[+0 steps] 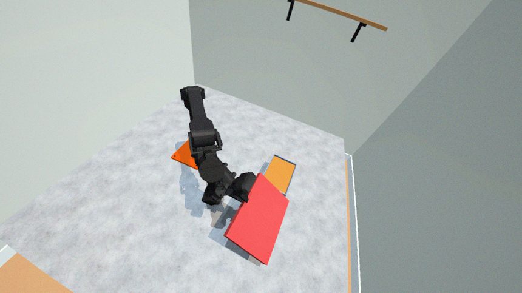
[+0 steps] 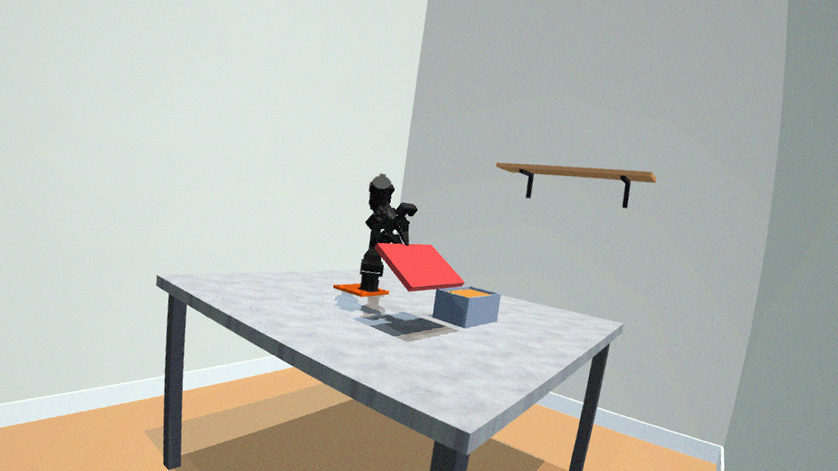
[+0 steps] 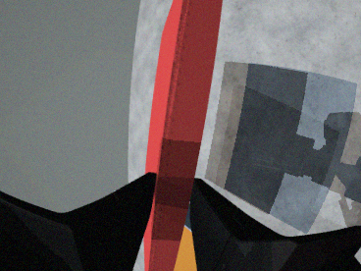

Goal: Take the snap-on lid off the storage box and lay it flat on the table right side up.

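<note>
My gripper [image 1: 250,188] [image 2: 388,245] [image 3: 173,183] is shut on one edge of the flat red lid [image 1: 258,220] [image 2: 420,266] [image 3: 186,86]. The lid hangs tilted in the air above the table, clear of the box, its free end sloping down. The blue storage box [image 1: 280,172] [image 2: 466,306] [image 3: 187,270] stands open on the table with an orange interior. It is beside and partly under the lid. In the wrist view the lid shows edge-on between my two black fingers.
The arm's orange base plate [image 1: 182,153] [image 2: 348,288] is fixed on the grey marbled table [image 1: 104,200] [image 2: 464,374]. A wooden wall shelf [image 1: 328,9] [image 2: 575,172] hangs high on the far wall. The table's edges drop to an orange floor.
</note>
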Robot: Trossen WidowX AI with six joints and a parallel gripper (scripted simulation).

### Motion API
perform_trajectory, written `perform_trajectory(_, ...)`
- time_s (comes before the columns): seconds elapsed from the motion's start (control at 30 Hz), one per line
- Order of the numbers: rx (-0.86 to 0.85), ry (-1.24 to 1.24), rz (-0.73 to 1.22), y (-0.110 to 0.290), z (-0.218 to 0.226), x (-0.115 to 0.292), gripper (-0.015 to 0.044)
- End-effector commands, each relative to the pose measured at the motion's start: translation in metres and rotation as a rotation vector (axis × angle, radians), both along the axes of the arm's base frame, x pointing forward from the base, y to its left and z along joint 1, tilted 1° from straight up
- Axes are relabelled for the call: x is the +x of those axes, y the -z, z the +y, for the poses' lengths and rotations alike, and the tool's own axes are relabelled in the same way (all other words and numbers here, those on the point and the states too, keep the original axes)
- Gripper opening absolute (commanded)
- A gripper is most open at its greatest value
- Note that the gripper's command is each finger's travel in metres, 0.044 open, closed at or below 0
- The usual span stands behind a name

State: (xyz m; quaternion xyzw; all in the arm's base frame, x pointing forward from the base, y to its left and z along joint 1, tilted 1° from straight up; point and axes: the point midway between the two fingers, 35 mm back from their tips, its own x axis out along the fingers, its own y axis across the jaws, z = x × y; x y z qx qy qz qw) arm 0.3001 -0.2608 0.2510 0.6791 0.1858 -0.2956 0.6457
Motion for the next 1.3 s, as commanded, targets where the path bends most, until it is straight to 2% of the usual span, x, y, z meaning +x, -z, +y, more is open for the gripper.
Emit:
perform_trajectory(0.0, -0.008, -0.008, -0.013, -0.005, -0.008, 0.000, 0.0000)
perform_trajectory(0.83, -0.012, -0.008, -0.011, -0.006, -0.056, -0.012, 0.0000)
perform_trajectory(1.27, -0.012, -0.008, -0.011, 0.007, -0.053, -0.012, 0.0000)
